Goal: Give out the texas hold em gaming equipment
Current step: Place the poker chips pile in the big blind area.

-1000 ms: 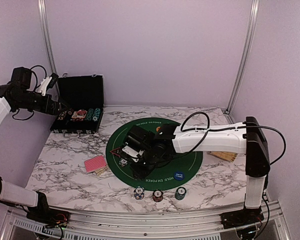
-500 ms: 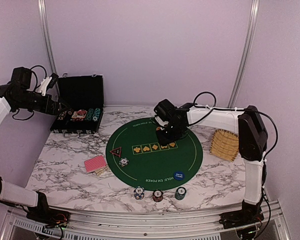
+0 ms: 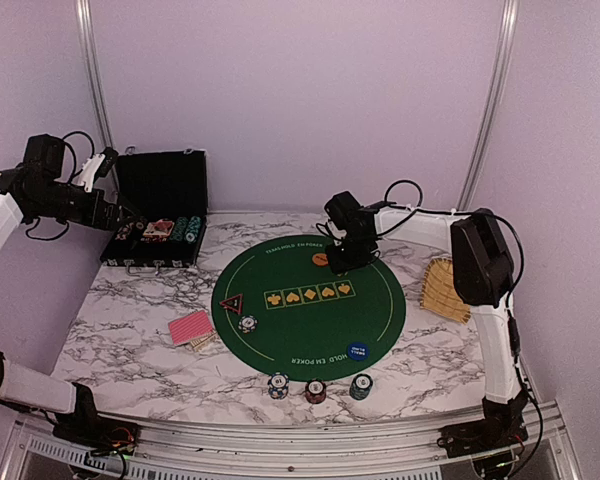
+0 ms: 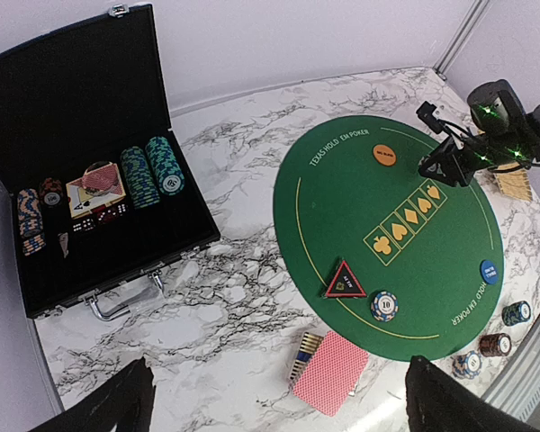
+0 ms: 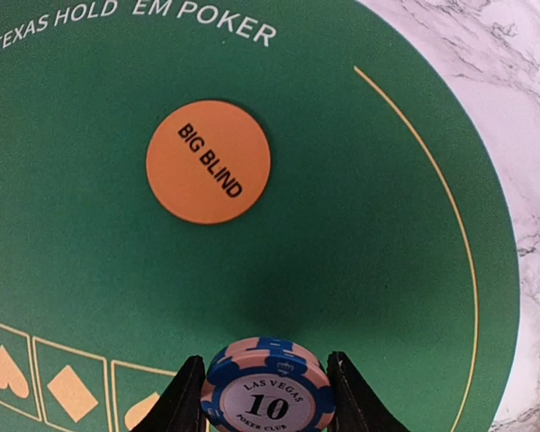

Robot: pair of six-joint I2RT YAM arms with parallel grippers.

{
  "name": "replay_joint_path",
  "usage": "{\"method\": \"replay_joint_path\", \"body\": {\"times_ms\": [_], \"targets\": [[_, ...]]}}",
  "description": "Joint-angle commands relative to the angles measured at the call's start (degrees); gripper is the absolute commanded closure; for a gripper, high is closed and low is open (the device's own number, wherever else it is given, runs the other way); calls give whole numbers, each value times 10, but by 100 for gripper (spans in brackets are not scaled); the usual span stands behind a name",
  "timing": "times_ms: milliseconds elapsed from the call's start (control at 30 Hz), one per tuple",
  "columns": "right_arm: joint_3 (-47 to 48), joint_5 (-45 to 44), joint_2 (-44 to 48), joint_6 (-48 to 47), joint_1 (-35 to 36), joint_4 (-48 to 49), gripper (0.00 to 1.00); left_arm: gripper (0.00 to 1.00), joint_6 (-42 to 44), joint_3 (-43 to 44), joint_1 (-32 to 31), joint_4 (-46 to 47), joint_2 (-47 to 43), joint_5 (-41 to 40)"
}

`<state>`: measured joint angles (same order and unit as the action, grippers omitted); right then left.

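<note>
Progress: roughly midway, by my judgement. The green poker mat (image 3: 310, 325) already carries the Big Blind button (image 5: 208, 161), the blue button (image 3: 357, 350), the triangle marker (image 3: 231, 301) and a lone chip (image 3: 247, 323) just beside the marker.
Left to do: place the carried chip. Probably also deal the cards and hand out more chips from the case.
Tabletop (image 3: 130, 320): marble. It bears the mat, the case at the far left, and a tan slatted wooden piece (image 3: 445, 288) on the right.
Chip case (image 4: 72, 81): black, lid open and upright. The tray holds two long teal chip rows (image 4: 153, 169), short mixed chip stacks (image 4: 31, 220) at its left end, and a card pack with dice (image 4: 94, 193) between them. Much of the tray is bare.
Red-backed cards (image 3: 190, 327): a pile on the marble, just left of the mat and outside the case.
Near-edge chips: a blue-white stack (image 3: 278, 385), a red stack (image 3: 315, 391) and a teal stack (image 3: 360, 386) sit in a row just off the mat's near rim.
Left pincer (image 4: 276, 363): fingers spread wide, holding nothing, hanging high near the case.
Right pincer (image 3: 338, 262): closed on a Las Vegas 10 chip (image 5: 268, 385), over the far part of the mat near the Big Blind button.
</note>
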<state>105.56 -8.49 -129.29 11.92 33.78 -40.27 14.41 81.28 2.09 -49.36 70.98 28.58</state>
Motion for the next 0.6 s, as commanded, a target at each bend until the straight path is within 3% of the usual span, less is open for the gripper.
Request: {"method": "replay_joint_path", "body": {"times_ms": [0,567], "targets": [[48,-3,-32,-1,-6,21,84,1,7,6,-2,-12,5,8],[63,20,-76,7,-33,59,80,1,13,8,-2,-12,1,-1]]}}
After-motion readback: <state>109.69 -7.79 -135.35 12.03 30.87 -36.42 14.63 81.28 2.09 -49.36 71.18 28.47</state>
